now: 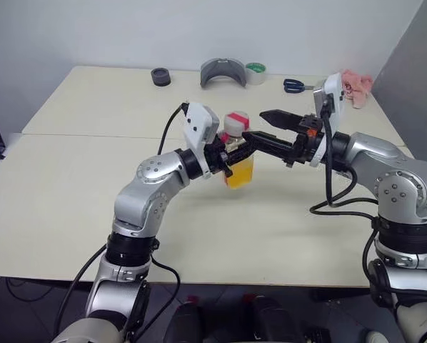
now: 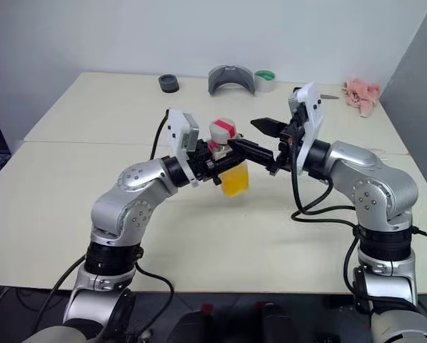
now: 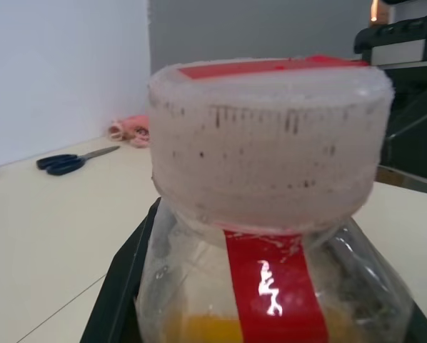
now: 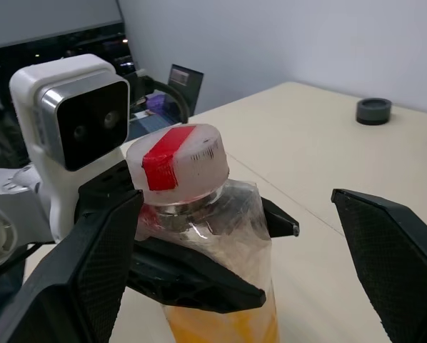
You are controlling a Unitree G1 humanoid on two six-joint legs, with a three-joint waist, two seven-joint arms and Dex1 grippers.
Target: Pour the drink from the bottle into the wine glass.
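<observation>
So the big pale bench [image 1: 92, 214] runs across the whole scene, made of two tops pushed together with a seam between them.

Over the middle of it, the left hand [image 1: 231, 152] is clenched around the bottle [image 1: 239, 153] just below the neck, holding it upright and clear of the bench top. In the left wrist view the black fingers [image 3: 121, 286] sit tight against the clear plastic on either side, so that grip is solid.

The right hand [image 1: 267, 126] comes in from the other side with its fingers spread wide and released. One finger [image 4: 92, 271] is right beside the cap [image 4: 178, 166] and the other stands well apart, so the bottle top sits in the gap between them, not pinched. Can't tell whether the near finger actually touches the plastic.

The bottle's cap is still on, white with a red strip across it, and a red stripe runs down the side. The drink [image 1: 240, 174] is orange-yellow and fills the lower part of the bottle.

Along the far edge of the bench: a grey curved piece [image 1: 223, 72], a tape roll [image 1: 255, 72] just beside it, a small dark round thing [image 1: 161, 76], blue-handled scissors [image 1: 294, 86] and a pink cloth [image 1: 356, 86] at the far right corner.
</observation>
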